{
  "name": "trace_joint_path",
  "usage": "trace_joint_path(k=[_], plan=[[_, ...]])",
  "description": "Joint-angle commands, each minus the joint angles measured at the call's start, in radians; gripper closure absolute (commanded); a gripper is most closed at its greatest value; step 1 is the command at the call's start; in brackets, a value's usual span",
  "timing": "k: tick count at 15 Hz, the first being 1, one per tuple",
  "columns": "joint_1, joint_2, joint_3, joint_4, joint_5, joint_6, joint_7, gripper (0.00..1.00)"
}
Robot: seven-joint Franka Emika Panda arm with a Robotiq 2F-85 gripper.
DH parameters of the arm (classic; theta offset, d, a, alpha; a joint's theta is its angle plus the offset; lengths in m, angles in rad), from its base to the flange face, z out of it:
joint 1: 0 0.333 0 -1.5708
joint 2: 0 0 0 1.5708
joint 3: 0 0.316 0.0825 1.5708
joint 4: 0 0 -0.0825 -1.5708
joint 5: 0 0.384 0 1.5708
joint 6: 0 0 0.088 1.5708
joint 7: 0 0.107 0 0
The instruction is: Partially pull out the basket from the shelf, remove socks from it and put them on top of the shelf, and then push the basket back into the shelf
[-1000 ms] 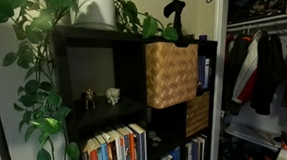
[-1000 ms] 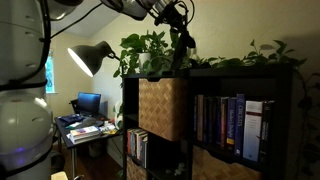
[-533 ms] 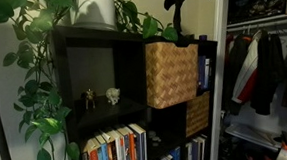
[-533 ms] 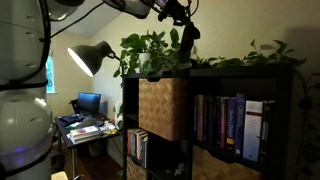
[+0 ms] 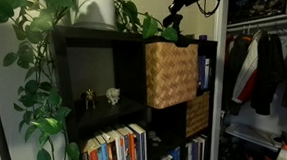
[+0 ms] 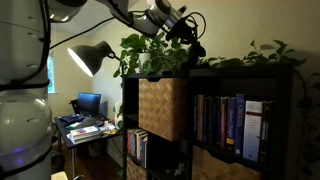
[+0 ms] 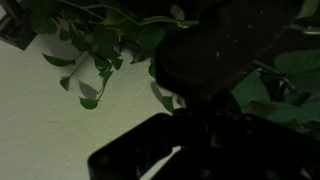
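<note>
Over the top edge of the tall black-brown wooden shelf point(image 5: 99, 35), the hand point(image 5: 176, 13) is pinched shut, on what I cannot tell. The light tan woven basket point(image 5: 171, 73) juts from its compartment. Probably depositing socks; next: release, push basket in.

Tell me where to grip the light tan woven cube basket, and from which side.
Probably the front wall's top rim, from the front: the light tan woven basket juts out of the tall black-brown wooden shelf, leaving that edge exposed; its back sits enclosed.

Tool point(image 5: 179, 18) tips too dark/small; basket point(image 5: 171, 73) int. out of sight
</note>
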Motion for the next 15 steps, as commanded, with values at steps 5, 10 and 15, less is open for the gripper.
trace_joint_path(k=[5,10,15], plan=[[0.024,-0.100,-0.011,-0.217,-0.032,0.068,0.038,0.94],[0.036,-0.120,-0.007,-0.317,0.042,0.046,-0.006,0.94],[0.044,-0.118,-0.003,-0.357,0.097,0.025,-0.034,0.94]])
